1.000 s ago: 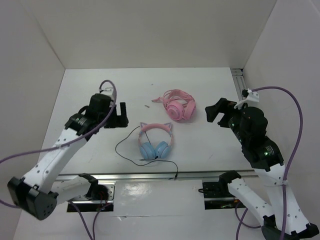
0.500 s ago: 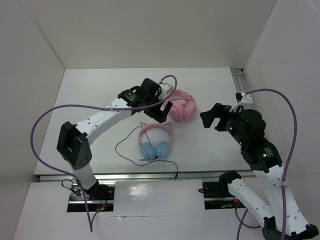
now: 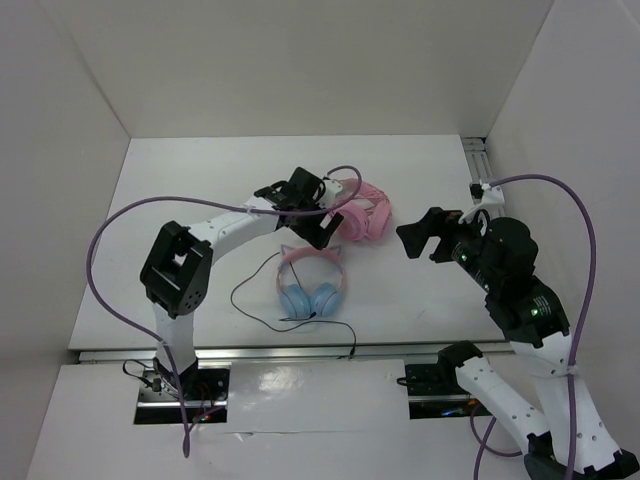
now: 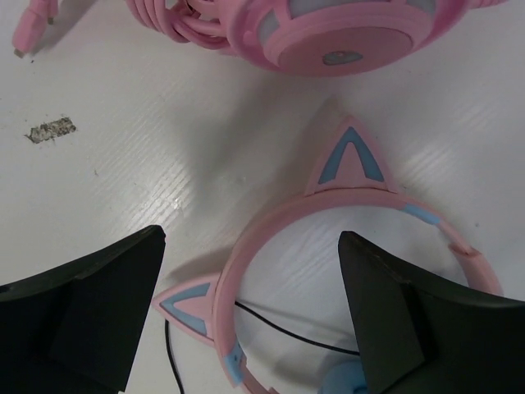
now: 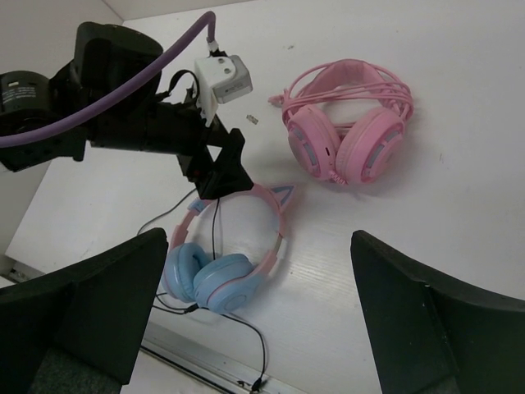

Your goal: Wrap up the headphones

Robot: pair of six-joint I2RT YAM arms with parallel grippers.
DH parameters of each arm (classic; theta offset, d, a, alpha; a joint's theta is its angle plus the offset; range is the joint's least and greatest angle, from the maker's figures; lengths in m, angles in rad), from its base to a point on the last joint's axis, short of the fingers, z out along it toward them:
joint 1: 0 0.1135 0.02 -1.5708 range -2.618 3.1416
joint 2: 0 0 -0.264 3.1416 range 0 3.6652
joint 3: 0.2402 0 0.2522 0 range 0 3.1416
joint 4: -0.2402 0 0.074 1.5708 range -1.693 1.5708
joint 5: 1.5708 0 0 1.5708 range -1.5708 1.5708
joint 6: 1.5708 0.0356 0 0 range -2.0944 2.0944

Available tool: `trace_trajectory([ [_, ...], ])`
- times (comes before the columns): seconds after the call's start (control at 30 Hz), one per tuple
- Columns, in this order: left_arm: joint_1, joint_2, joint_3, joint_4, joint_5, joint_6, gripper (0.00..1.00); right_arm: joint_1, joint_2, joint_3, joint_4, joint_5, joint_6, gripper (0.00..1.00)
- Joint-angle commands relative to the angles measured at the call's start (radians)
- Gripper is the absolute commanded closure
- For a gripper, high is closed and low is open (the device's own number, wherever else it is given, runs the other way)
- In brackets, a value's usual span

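the headphones (image 3: 310, 285) lie flat on the table (image 3: 180, 190), with the black cable (image 3: 233, 294) looping loose at their 9 o'clock. the left gripper (image 3: 318, 232) hangs at their 12 o'clock, fingers spread wide either side of the cat-ear headband (image 4: 344, 201). i cannot tell whether it touches. the right gripper (image 3: 420, 232), also spread, hangs well apart at 2 o'clock.

The white table (image 3: 180, 190) carries the headphones (image 3: 296, 299), their black cable (image 3: 234, 296) and all-pink headphones (image 3: 370, 220).
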Motion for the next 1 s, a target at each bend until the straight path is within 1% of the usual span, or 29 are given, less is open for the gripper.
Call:
trace_trajectory([
  [0.0,0.042,0.046,0.004,0.065,0.074,0.03,0.0,0.005,0.008,0.025,0.021,-0.019,-0.016,0.0],
  [0.1,0.072,0.078,0.004,0.065,0.138,0.018,0.0,0.005,-0.003,0.025,0.031,-0.019,-0.016,0.0],
  [0.27,0.061,0.088,-0.008,0.065,0.201,0.028,0.03,0.005,0.008,0.025,0.031,-0.01,-0.016,0.0],
  [0.3,0.061,0.088,-0.008,0.065,0.201,0.029,0.03,0.005,0.008,0.025,0.031,-0.01,-0.016,0.0],
  [0.43,0.061,0.131,-0.017,0.065,0.215,0.029,0.1,0.005,-0.002,0.014,0.041,-0.021,-0.016,0.0],
  [0.53,0.041,0.143,-0.059,0.074,0.215,0.029,0.12,0.005,-0.002,0.023,0.031,-0.012,-0.016,0.0],
  [0.6,0.03,0.143,-0.08,0.083,0.175,0.029,0.13,0.005,-0.002,0.032,0.031,-0.012,-0.016,0.0],
  [0.73,0.012,0.154,-0.105,0.083,0.149,0.029,0.23,0.005,-0.011,0.033,0.021,-0.012,-0.016,0.0],
  [0.77,0.012,0.154,-0.117,0.083,0.137,0.029,0.32,0.005,-0.011,0.033,0.021,-0.012,-0.016,0.0],
  [0.87,0.012,0.143,-0.138,0.083,0.109,0.029,0.47,0.005,-0.02,0.054,0.003,-0.012,-0.016,0.0],
  [0.9,0.012,0.134,-0.148,0.083,0.109,0.029,0.57,0.005,-0.02,0.054,0.003,0.0,-0.027,0.0],
  [0.97,0.003,0.117,-0.167,0.083,0.089,0.029,0.61,0.005,-0.02,0.063,-0.008,0.001,-0.027,0.0],
])
